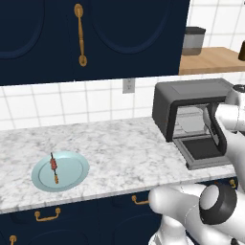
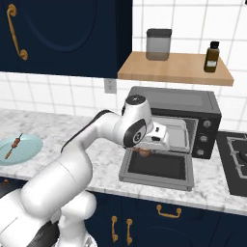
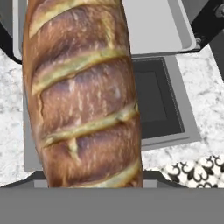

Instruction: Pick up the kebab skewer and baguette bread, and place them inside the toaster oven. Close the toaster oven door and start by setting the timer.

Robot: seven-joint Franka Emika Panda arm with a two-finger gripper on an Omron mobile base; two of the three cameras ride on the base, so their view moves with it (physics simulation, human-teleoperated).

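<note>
**Baguette held over the open oven door**

We see the hand point(image 2: 144, 150) grasping the baguette bread point(image 3: 81, 94) just above the lowered toaster oven door point(image 2: 157, 166) — in front of the toaster oven point(image 2: 193, 108). The kebab skewer point(image 1: 53, 167) lies on the plate point(image 1: 74, 173) — well apart on the tabletop point(image 1: 119, 143).

Golden scored baguette bread point(image 3: 83, 96) hangs above the open toaster oven door point(image 2: 157, 169); kebab skewer point(image 1: 53, 167) lies apart.
</note>
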